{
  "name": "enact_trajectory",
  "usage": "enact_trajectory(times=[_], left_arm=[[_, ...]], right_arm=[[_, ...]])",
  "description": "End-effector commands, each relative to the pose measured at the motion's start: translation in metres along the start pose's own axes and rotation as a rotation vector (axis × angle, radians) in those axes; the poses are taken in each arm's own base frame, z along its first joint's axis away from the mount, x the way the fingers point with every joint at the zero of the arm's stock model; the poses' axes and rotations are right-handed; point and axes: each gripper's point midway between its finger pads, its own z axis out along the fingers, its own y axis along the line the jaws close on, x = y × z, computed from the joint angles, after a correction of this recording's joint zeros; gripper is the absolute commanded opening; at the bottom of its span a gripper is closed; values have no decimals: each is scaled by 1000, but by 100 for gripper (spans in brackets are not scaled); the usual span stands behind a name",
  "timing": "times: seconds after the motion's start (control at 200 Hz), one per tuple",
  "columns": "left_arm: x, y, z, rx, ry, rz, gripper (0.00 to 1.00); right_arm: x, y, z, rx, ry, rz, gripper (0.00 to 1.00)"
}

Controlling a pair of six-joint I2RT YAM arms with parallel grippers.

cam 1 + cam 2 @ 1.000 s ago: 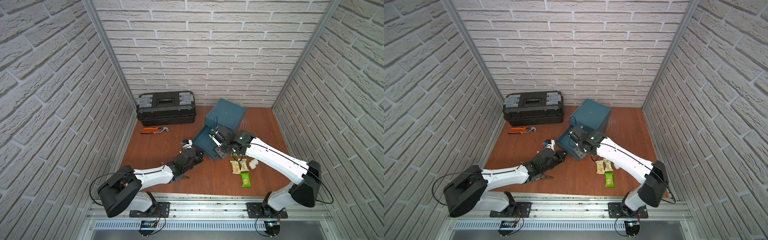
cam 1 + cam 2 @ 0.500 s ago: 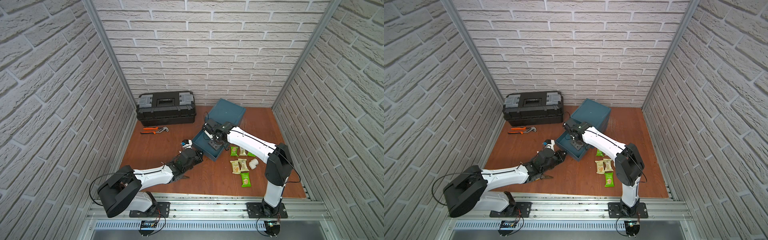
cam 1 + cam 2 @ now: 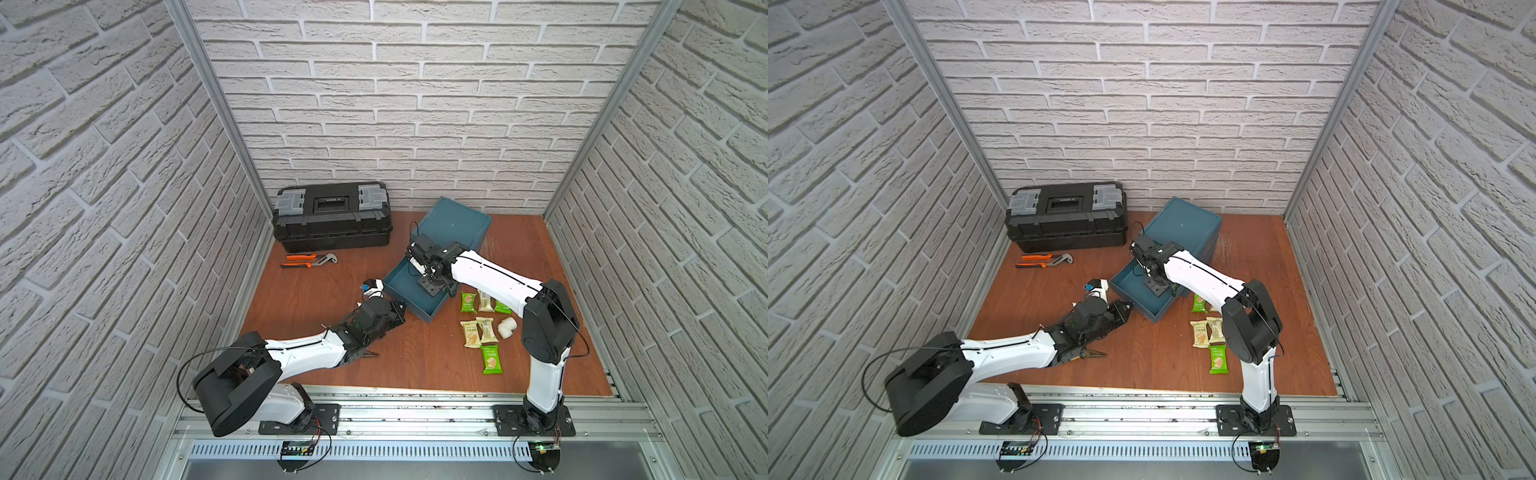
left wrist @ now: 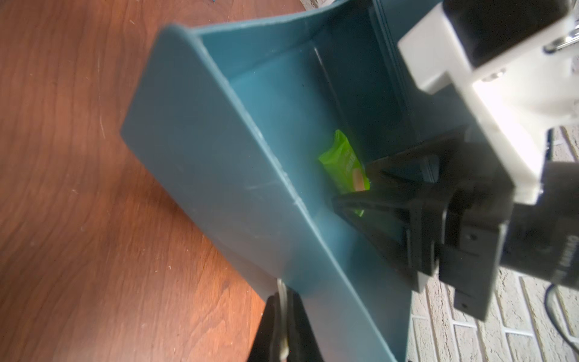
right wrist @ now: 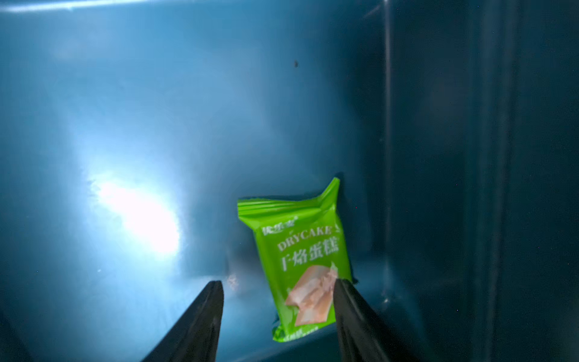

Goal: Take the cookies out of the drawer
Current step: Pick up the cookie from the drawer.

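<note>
Most cookies (image 3: 478, 330) were out on the table (image 3: 324, 299), at 4 o'clock from the drawer (image 3: 409, 307). One green packet (image 5: 300, 260) was left inside. My right claw (image 5: 278, 283) hung half open around it, gripping nothing. Left claw (image 4: 282, 301) was pinched shut on the drawer front.

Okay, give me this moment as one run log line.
left fingers: shut on drawer | right fingers: open over green cookie packet inside drawer | other packets: out on table
</note>
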Motion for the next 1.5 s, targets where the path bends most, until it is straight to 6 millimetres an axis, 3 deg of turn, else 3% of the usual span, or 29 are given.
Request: enact_trajectory(times=[0.0,0.4,0.715,0.95,1.2,1.425,1.44,1.495], left_arm=[[-11,-5,-5,26,-46,-3,0],[-11,-4,-4,24,-45,-4,0],[-12,-5,-3,25,-46,-5,0],[-12,-6,-2,29,-44,-4,0],[-12,-6,-3,28,-42,-3,0],[-13,-6,-3,27,-42,-4,0],[-13,-6,-3,28,-43,-4,0],[-13,-6,-3,28,-43,-4,0]], right_arm=[[-5,1,7,-11,-9,2,59],[9,22,8,-109,26,5,46],[0,52,-19,-237,-28,-3,45],[-11,37,-39,-235,-63,-44,56],[4,34,-24,-205,26,-143,68],[2,29,-19,-206,46,-153,71],[3,33,-10,-212,70,-159,71],[3,33,-6,-214,82,-161,71]])
